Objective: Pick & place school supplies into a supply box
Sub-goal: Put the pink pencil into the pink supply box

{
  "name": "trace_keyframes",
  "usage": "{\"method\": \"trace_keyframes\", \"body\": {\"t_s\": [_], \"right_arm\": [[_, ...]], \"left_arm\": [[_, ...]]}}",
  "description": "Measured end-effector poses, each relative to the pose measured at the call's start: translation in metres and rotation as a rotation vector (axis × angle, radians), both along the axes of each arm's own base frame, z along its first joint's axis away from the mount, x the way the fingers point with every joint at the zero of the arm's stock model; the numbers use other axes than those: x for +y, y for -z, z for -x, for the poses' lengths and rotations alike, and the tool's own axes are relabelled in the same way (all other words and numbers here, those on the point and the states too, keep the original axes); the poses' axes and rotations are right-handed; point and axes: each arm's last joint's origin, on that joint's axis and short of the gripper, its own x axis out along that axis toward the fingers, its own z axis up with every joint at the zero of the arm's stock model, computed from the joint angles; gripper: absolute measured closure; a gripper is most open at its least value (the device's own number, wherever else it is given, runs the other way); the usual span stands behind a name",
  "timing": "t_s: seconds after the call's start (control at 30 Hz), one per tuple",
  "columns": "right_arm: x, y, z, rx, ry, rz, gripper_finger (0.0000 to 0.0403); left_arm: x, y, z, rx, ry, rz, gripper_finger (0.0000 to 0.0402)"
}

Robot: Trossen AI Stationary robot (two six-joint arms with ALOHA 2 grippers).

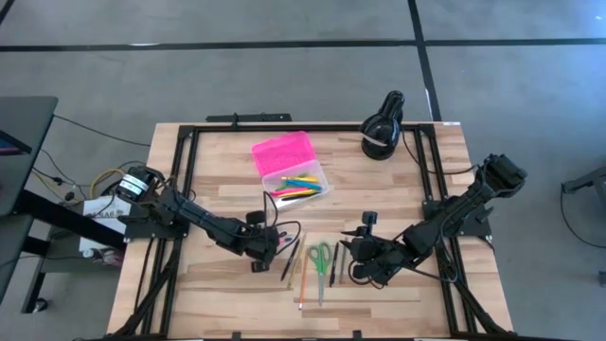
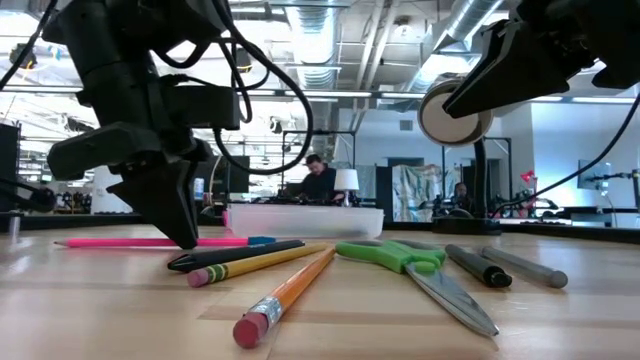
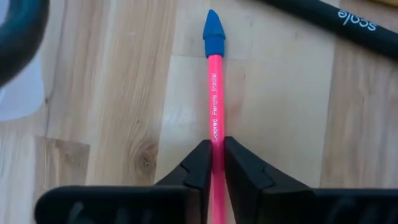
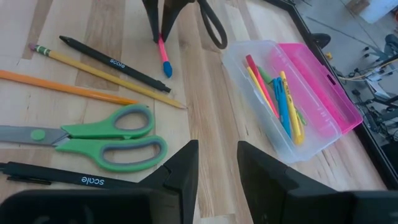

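Left gripper [image 3: 216,163] reaches down beside the scissors [image 4: 93,137], pinching a pink pencil [image 3: 214,99] lying on the wooden table [image 1: 227,275]; right gripper [image 4: 217,168] hovers spread.

Both arms [image 1: 204,223] matte black, jointed, black cables looped alongside. Left gripper [image 3: 217,163]: two black wedge fingers [image 3: 198,167] tapering to tips, flat black crossbar behind them. Right gripper [image 4: 217,163] same wedge shape.

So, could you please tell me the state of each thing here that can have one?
left gripper: shut on the pink pen
pink pen: lying on the table, blue cap on
right gripper: open, empty, above the table
supply box: lid open, several pens inside
scissors: closed, flat on the table
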Motion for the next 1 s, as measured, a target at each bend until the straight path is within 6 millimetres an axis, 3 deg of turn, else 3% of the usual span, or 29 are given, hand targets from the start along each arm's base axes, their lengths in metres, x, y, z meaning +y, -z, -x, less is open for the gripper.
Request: {"method": "trace_keyframes", "body": {"t_s": [0.27,0.7,1.0], "right_arm": [[0.000,0.000,0.000,0.000,0.000,0.000,0.0296],[0.000,0.001,0.001,0.008,0.000,0.006,0.0296],[0.000,0.001,0.001,0.022,-0.010,-0.006,0.0296]], "left_arm": [[0.002,0.000,-0.001,0.021,0.033,0.039,0.0349],[0.013,-0.001,-0.005,0.026,0.046,0.052,0.0383],[0.014,-0.010,-0.004,-0.019,0.041,0.042,0.0383]]}}
